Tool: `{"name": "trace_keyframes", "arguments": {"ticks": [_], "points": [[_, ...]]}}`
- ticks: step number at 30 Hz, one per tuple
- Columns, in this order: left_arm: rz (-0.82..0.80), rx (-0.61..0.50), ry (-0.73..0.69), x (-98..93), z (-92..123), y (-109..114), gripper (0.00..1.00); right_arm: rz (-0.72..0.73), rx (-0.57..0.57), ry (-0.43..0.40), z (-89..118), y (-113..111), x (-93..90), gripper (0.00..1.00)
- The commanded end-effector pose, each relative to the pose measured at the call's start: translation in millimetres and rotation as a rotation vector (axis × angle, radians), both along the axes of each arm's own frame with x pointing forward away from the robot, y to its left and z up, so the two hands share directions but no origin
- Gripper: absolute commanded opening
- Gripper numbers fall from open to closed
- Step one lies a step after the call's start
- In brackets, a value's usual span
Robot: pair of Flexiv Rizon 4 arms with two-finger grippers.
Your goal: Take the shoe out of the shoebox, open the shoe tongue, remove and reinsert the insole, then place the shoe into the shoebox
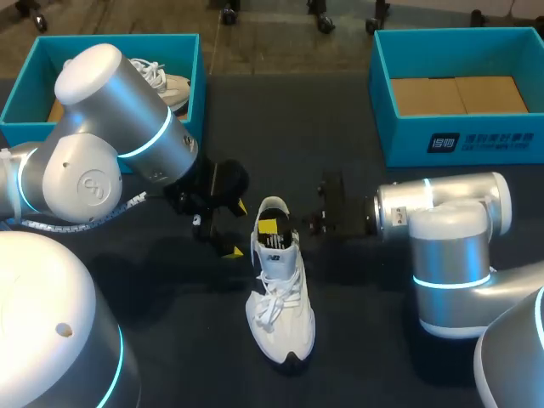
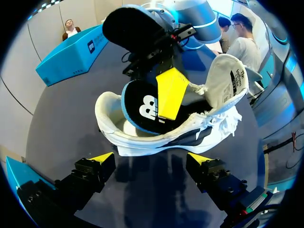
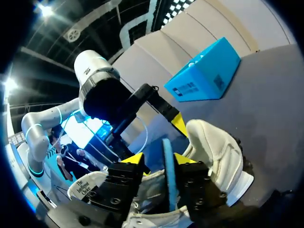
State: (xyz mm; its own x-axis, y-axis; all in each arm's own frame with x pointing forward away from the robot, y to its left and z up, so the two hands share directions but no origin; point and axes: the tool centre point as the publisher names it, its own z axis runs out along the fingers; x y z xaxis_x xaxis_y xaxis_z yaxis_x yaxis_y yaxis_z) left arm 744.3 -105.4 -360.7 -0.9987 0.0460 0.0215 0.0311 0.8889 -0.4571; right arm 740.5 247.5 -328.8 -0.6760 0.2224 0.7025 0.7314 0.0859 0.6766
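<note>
currently, right gripper (image 3: 157, 160) partly open around insole (image 2: 142, 107) partway in shoe (image 1: 280, 306), left gripper (image 2: 151, 157) wide open alongside; risk: unbraced shoe may slide, insole buckle.

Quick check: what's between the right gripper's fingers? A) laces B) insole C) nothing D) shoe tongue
B: in the right wrist view the right gripper has its fingers parted around the insole, its blue edge standing between the yellow tips. The left gripper is open, short of the shoe.
</note>
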Motion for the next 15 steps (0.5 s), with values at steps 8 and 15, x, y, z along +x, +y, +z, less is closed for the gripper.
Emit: {"name": "trace_keyframes", "arguments": {"ticks": [8, 15], "points": [[-0.001, -0.001, -0.001, -0.1, -1.0, 0.2, 1.00, 0.040, -0.009, 0.031, -3.5, -1.2, 22.7, 0.00], [-0.001, -0.001, -0.001, -0.1, -1.0, 0.2, 1.00, 0.031, -0.011, 0.084, -15.4, -1.9, 14.3, 0.00]]}}
